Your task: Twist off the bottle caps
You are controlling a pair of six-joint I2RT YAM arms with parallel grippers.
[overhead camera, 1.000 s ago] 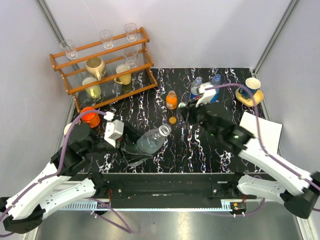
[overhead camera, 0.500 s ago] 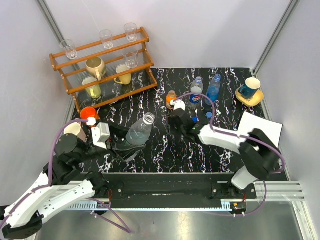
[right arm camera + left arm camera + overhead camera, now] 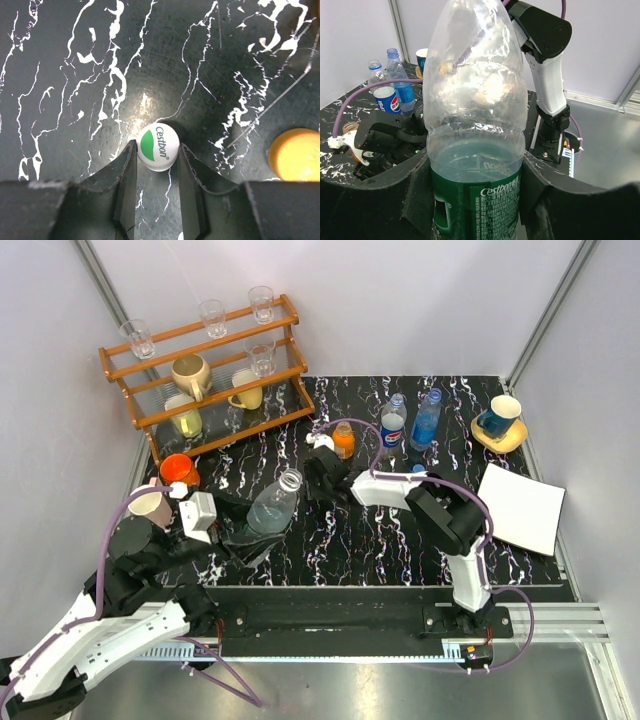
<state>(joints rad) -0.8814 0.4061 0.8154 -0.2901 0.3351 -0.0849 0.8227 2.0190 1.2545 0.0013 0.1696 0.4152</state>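
Rack [image 3: 200, 370] at table's [image 3: 330, 530] back left. Cup [image 3: 178, 470] and mug [image 3: 150, 505] before rack, at left edge. Cestbon bottle [image 3: 272, 508] front left, tilted, between left gripper's [image 3: 248, 532] fingers. Squat bottle [image 3: 343, 440] mid-table. Pepsi bottle [image 3: 392, 425] right of it, tall bottle [image 3: 426, 420] just beside, further right. Saucer [image 3: 515, 438] back right, teacup [image 3: 498, 417] on it. Sheet [image 3: 520, 508] before saucer, at right edge. Cap [image 3: 158, 148] on table between right gripper's [image 3: 157, 161] fingers, both touching. Second cap [image 3: 295, 161] near, to its right in wrist view.

Surfaces: mostly plastic, one wood.
Tabletop [image 3: 60, 75] glossy black, white-veined (marble look); bottle [image 3: 475, 100] clear dented plastic, label [image 3: 480, 200] glossy; cap [image 3: 158, 147] smooth plastic; fingers [image 3: 125, 190] matt black plastic; rack [image 3: 225, 393] varnished wood.
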